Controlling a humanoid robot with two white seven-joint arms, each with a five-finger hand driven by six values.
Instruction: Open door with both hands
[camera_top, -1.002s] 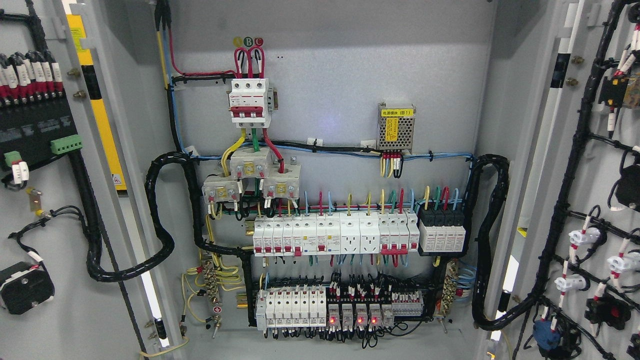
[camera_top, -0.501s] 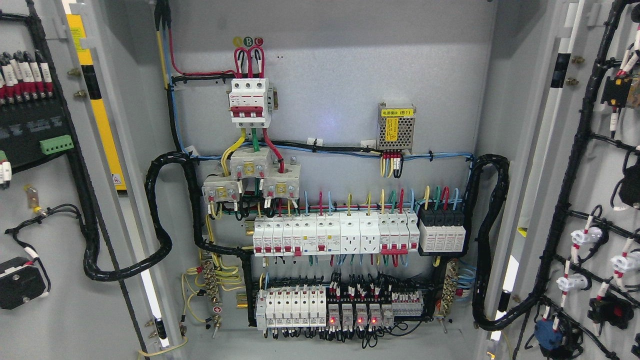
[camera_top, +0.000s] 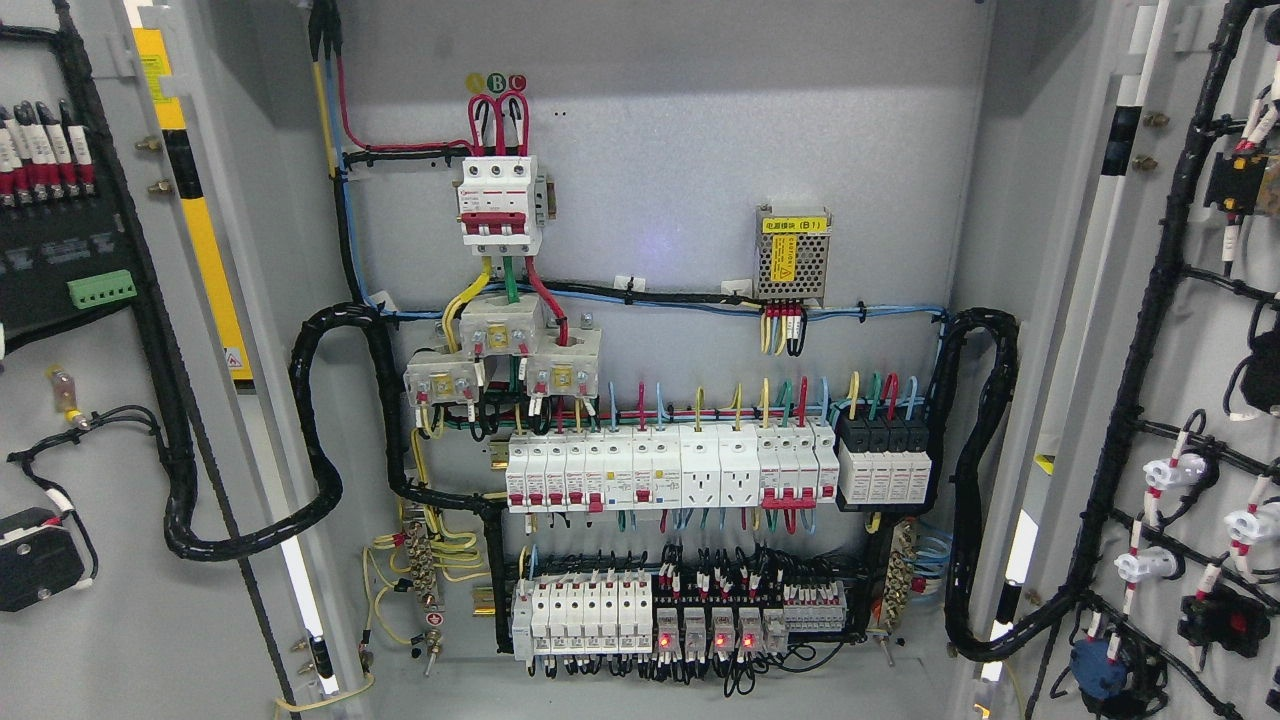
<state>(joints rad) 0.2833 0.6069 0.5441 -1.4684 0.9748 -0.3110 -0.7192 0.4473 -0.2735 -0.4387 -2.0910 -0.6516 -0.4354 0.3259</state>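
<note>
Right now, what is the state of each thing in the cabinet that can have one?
Left door: swung open, inner side with wiring showing.
Right door: swung open, inner side with wiring showing.
Relays: three red lights lit.
Main breaker: lever position cannot be told.
Power supply: mounted on the back panel, wired below.
Robot hands: not in view.

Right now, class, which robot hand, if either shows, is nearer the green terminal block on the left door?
Cannot tell: left hand and right hand are both out of view, so neither shows beside the green terminal block.
</note>
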